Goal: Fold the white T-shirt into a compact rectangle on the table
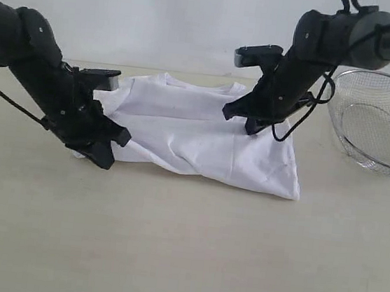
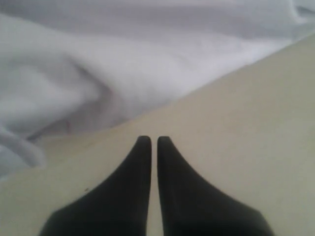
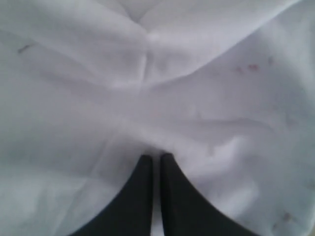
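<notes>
The near half of the table (image 1: 168, 256) lies bare and pale. On the left, the left gripper (image 2: 154, 140) comes down at a slant with its fingers pressed together. In the left wrist view they hold nothing and their tips sit over bare tabletop, just short of the cloth's edge. That view is soft and blurred, so the hem is hard to trace.

The white T-shirt (image 1: 189, 135) lies spread and rumpled across the middle of the table, collar toward the far side. Its left edge and sleeve are hidden behind the left arm. Only faint red specks show through the cloth in the right wrist view.

Farther back, the right gripper (image 3: 156, 157) is closed on a pinch of shirt near the right shoulder, with creases puckering at its tips.

A wire basket (image 1: 385, 150) stands apart on the right, cut off by the frame edge. Both arms also run out of frame before the grey-white wall (image 1: 181, 17).
</notes>
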`<state>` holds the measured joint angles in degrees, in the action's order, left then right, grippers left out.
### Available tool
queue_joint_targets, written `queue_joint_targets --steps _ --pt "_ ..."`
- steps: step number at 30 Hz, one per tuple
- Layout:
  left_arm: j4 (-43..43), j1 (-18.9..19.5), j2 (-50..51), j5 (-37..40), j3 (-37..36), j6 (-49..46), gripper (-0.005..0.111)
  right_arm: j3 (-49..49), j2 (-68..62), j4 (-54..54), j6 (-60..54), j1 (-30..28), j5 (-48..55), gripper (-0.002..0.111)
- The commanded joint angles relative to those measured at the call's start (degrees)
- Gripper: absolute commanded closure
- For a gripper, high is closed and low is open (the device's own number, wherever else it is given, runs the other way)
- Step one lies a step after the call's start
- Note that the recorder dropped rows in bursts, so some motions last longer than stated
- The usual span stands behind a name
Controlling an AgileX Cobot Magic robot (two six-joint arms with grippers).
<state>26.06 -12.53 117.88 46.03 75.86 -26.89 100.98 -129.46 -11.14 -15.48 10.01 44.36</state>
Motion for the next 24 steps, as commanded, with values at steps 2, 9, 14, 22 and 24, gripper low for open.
queue_joint_targets --steps 2,9,14,22,24 --pt "-9.05 -0.64 -1.64 -2.91 -0.28 8.91 0.102 0.29 -2.88 0.05 -1.10 -0.16 -1.92 0.108" --pt "-9.20 -0.64 -4.25 -8.41 -0.28 9.69 0.102 0.29 -4.33 0.05 -1.10 -0.16 -2.21 0.108" --pt "-9.20 -0.64 -2.50 -8.46 -0.28 11.23 0.102 0.29 -4.33 0.05 -1.10 -0.16 -2.21 0.108" --pt "-36.00 -0.64 -1.90 -6.91 -0.28 32.07 0.102 0.29 -4.33 0.05 -1.10 -0.16 -2.52 0.108" --pt "-44.34 -0.64 -1.69 -5.87 -0.28 37.02 0.102 0.29 -4.33 0.05 -1.10 -0.16 -3.01 0.108"
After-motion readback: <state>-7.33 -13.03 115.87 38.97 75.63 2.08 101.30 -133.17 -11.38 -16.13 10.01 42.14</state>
